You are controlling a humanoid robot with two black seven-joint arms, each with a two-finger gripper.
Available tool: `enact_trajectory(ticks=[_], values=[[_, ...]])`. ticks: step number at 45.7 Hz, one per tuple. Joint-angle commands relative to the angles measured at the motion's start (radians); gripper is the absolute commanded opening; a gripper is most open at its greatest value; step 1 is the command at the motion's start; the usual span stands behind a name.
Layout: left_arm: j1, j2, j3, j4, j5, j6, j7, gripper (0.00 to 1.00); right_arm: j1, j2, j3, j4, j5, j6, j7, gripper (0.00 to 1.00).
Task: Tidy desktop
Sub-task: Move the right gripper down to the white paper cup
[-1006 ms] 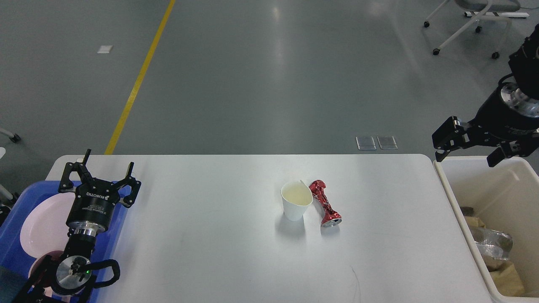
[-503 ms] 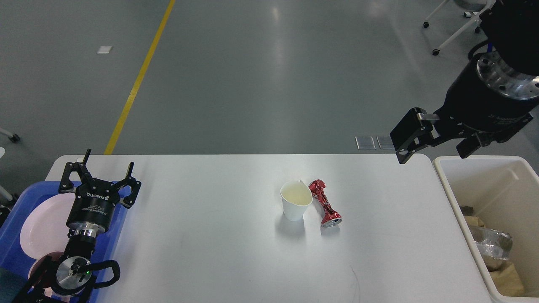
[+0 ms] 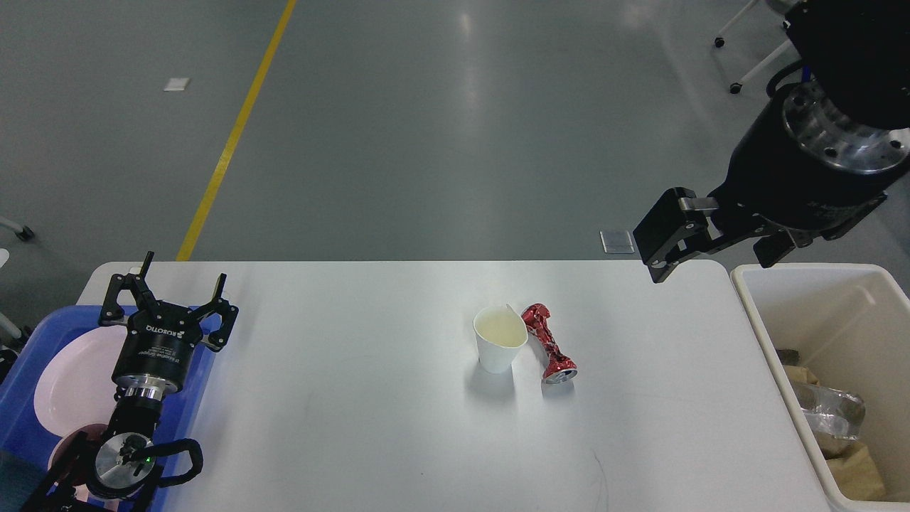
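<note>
Where the cup stands, a crushed can touches it.

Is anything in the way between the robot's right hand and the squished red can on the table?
Nothing visible. The right gripper hangs above the desktop's far right edge, with only bare table between it and the crushed red can. The white paper cup sits against the can's left side.

Left hand fingers spread, pointing level forward; right hand raised, empty, fingers apart
</note>
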Motion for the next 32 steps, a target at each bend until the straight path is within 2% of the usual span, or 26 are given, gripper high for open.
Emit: enact_trajectory(ticks=[1, 12, 20, 28, 32], values=[[0.0, 0.0, 0.0, 0.0, 0.0, -0.001, 0.0, 0.96, -0.041, 0.004, 0.004, -0.017, 0.002, -0.038, 0.0, 1.0], [0.0, 0.0, 0.0, 0.0, 0.0, 0.001, 0.001, 0.96, -0.239, 0.043, 0.095, -0.124, 0.003, -0.164, 0.0, 1.0], [0.0, 0.0, 0.0, 0.0, 0.0, -0.001, 0.0, 0.96, -0.481, 0.102, 0.247, -0.25, -0.013, -0.245, 0.0, 1.0], [0.0, 0.0, 0.0, 0.0, 0.0, -0.001, 0.0, 0.96, -0.777, 0.214, 0.333, -0.468, -0.069, -0.322, -0.001, 1.0], [0.0, 0.0, 0.0, 0.0, 0.0, -0.001, 0.0, 0.96, -0.953, 0.332, 0.343, -0.646, -0.104, -0.339, -0.001, 1.0]])
